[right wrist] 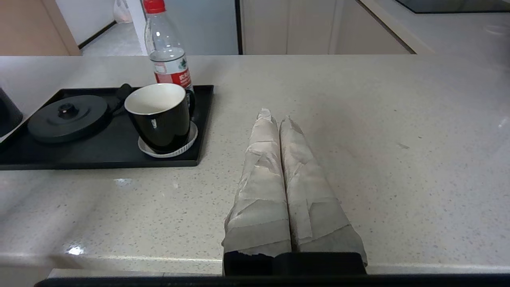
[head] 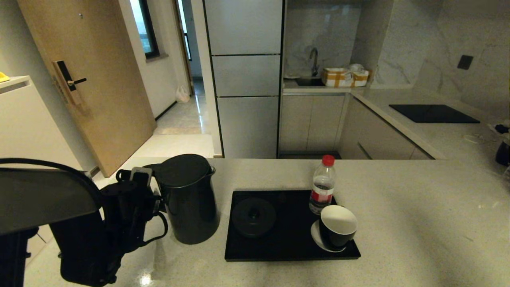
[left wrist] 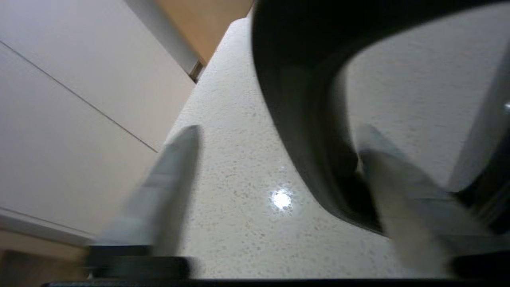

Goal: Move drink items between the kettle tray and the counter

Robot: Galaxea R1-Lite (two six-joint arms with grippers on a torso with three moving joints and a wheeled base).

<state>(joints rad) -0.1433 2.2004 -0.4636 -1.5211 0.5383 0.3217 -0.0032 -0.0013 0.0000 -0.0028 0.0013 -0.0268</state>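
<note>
The black kettle (head: 187,199) stands on the beige counter (head: 398,223), just left of the black kettle tray (head: 291,249). The tray's round base (head: 254,217) is bare. On the tray's right side stand the red-capped bottle (head: 322,185) and the black cup (head: 338,227), which sits on a white saucer. My left arm (head: 119,215) is beside the kettle. My left gripper (left wrist: 279,130) is open around the kettle's loop handle (left wrist: 303,119), which lies close against one finger (left wrist: 398,191). My right gripper (right wrist: 275,115) is shut and empty, low over the counter to the right of the tray (right wrist: 99,155).
A black cooktop (head: 434,113) lies on the far right counter, with a dark object (head: 503,151) at the right edge. A sink with a tap (head: 314,59) is at the back. The wooden door (head: 91,79) is off to the left.
</note>
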